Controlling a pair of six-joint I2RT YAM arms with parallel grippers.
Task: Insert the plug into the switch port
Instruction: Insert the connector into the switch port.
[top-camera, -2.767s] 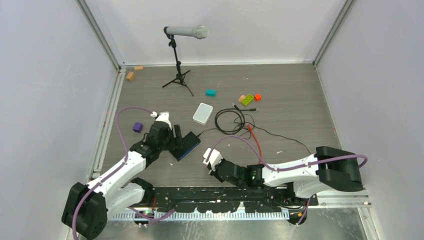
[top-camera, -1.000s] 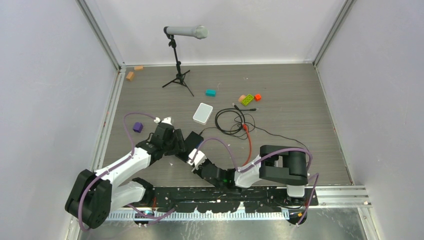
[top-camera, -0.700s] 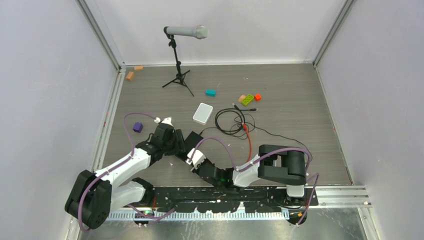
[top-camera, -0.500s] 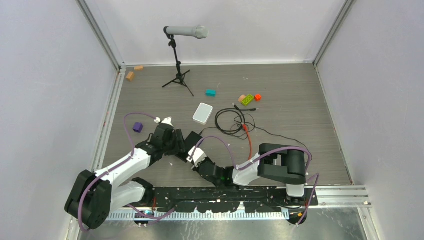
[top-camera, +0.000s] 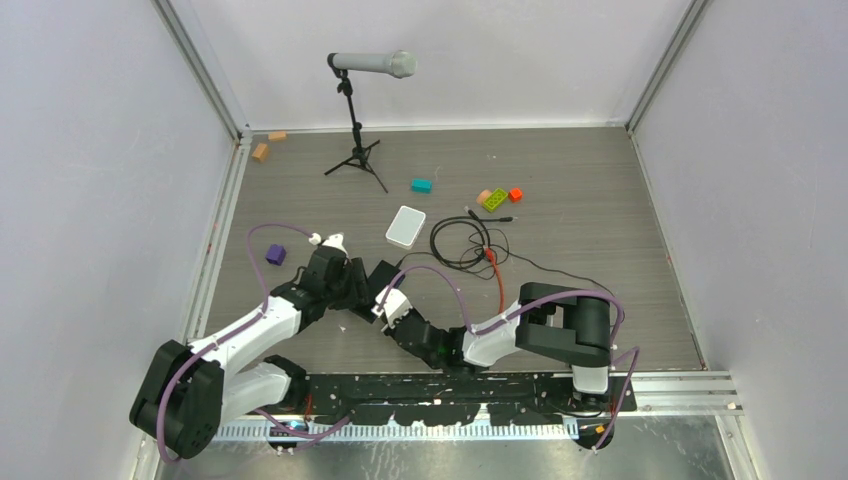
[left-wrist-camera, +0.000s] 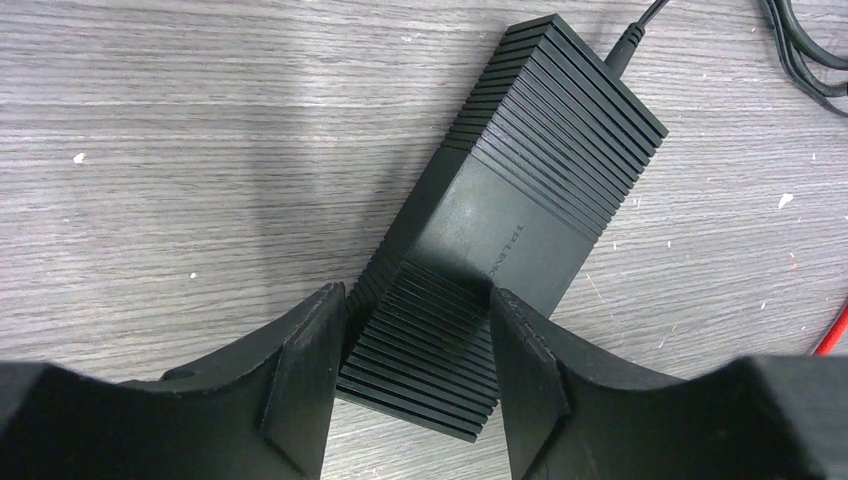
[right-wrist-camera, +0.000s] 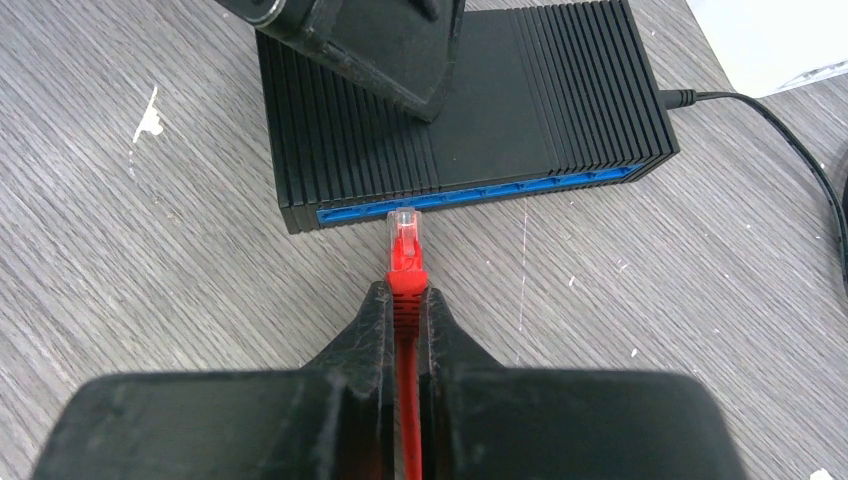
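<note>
Right wrist view: the right gripper is clamped on the red boot of the cable just behind the plug. The plug juts forward, its clear tip just short of a port on the blue edge of the switch. In the left wrist view, the left gripper is part open across the narrow end of the switch, a finger on each side, bracing it on the table.

The plug looks light and rigid, with thin clear plastic likely to crack if jammed in crooked. The cable is thin and would likely bend if held farther back, so the boot is the sensible hold. The switch looks light enough to slide when pushed, so it needs bracing.
</note>
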